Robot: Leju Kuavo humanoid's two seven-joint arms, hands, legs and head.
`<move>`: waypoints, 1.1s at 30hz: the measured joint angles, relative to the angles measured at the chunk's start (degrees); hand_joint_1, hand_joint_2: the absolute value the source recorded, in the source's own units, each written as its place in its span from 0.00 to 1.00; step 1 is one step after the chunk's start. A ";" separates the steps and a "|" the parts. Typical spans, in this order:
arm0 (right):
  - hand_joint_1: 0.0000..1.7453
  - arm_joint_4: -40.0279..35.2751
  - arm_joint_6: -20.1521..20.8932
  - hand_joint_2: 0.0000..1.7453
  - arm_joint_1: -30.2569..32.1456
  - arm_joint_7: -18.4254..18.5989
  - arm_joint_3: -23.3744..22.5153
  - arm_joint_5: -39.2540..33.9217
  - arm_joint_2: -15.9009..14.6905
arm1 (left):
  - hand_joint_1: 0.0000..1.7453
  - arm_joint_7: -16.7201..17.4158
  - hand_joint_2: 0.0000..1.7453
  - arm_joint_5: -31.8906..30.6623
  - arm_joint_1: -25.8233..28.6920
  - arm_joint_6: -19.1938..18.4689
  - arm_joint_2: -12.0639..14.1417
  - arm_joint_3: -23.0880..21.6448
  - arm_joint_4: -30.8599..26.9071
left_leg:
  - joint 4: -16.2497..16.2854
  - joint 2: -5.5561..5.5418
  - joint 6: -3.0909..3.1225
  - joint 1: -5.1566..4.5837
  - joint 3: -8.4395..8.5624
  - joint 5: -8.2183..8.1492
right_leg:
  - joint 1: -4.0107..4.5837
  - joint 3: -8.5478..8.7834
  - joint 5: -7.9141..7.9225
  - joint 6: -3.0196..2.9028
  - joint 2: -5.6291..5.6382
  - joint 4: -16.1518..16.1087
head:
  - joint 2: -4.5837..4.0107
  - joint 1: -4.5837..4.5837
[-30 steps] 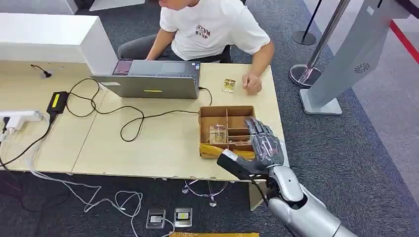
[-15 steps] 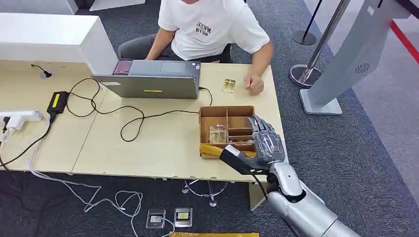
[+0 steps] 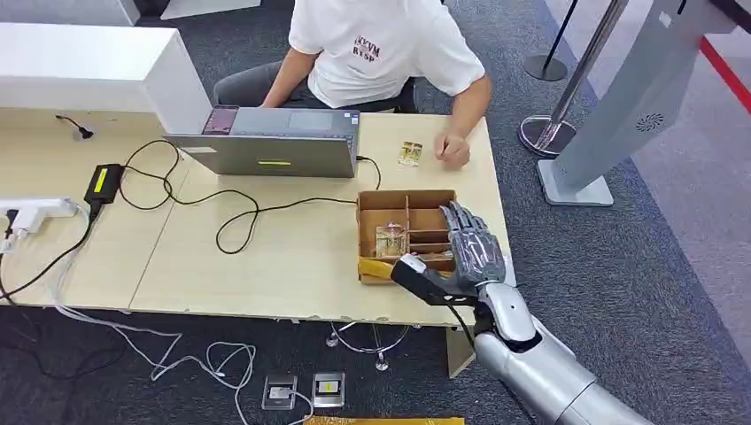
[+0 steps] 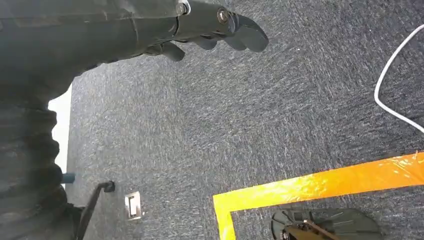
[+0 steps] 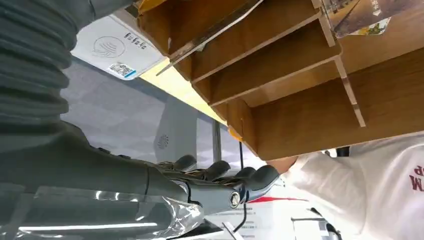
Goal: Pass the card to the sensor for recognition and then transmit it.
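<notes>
Head view: over the last second the right hand (image 3: 474, 252) has barely moved, shifting only slightly over the right side of the cardboard organizer box (image 3: 407, 232). Fingers are spread and straight, holding nothing; the thumb sticks out toward the box's near wall. The person (image 3: 390, 44) at top centre has shifted slightly, fist still resting on the desk near a card (image 3: 409, 153).

Meaning for the task: this reads as the approach to the pick, w/ no card gripped yet, so sensing and handover are both still ahead.

Task thing: cards stand in the box's slots, centre-right of frame. The clearest is in a clear sleeve (image 3: 390, 239) in a left-hand compartment. Right wrist view shows the box's wooden dividers (image 5: 280, 65) close ahead, one card (image 5: 367, 15) at upper right, and a white reader-like pad (image 5: 117, 47) at upper left, probably the sensor.

Left hand (image 4: 210, 27) hangs over grey carpet, fingers loosely curled but apart, holding nothing.

Counts:
- 1 box
- 1 loose card on desk; box cards approx. 2, too small to be sure
- 1 laptop (image 3: 270, 150)
- 1 black power brick (image 3: 104, 183)
- 1 white power strip (image 3: 31, 212), left edge
- 1 person
</notes>
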 joint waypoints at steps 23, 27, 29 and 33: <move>1.00 5.53 0.59 1.00 -0.91 -0.98 0.07 -2.08 1.59 | 0.00 -0.11 1.00 0.90 0.03 0.15 0.00 -0.02 0.00 | 0.00 0.02 0.00 0.00 0.01 0.00 | 0.00 0.00 0.00 0.00 -0.01 0.00 | 0.00 0.00; 1.00 5.92 0.42 1.00 -0.90 -1.18 0.07 -2.45 1.59 | 0.00 -0.11 1.00 0.90 0.03 0.28 0.00 -0.02 0.00 | 0.00 0.01 0.00 0.00 0.02 0.00 | 0.00 0.00 0.00 0.00 -0.01 0.00 | 0.00 0.00; 1.00 6.05 0.31 1.00 -0.90 -1.36 0.04 -2.47 1.59 | 0.00 -0.11 1.00 0.90 0.03 0.35 0.00 -0.02 0.00 | 0.00 0.01 0.00 0.00 0.02 0.00 | 0.00 0.00 0.00 0.00 0.00 0.00 | 0.00 0.00; 1.00 6.16 0.04 1.00 -0.88 -1.53 0.04 -2.64 1.59 | 0.00 -0.11 1.00 0.88 0.03 0.63 0.00 -0.02 0.00 | 0.00 0.01 0.00 0.00 0.02 0.00 | 0.00 0.00 0.00 0.00 0.00 0.00 | 0.00 0.00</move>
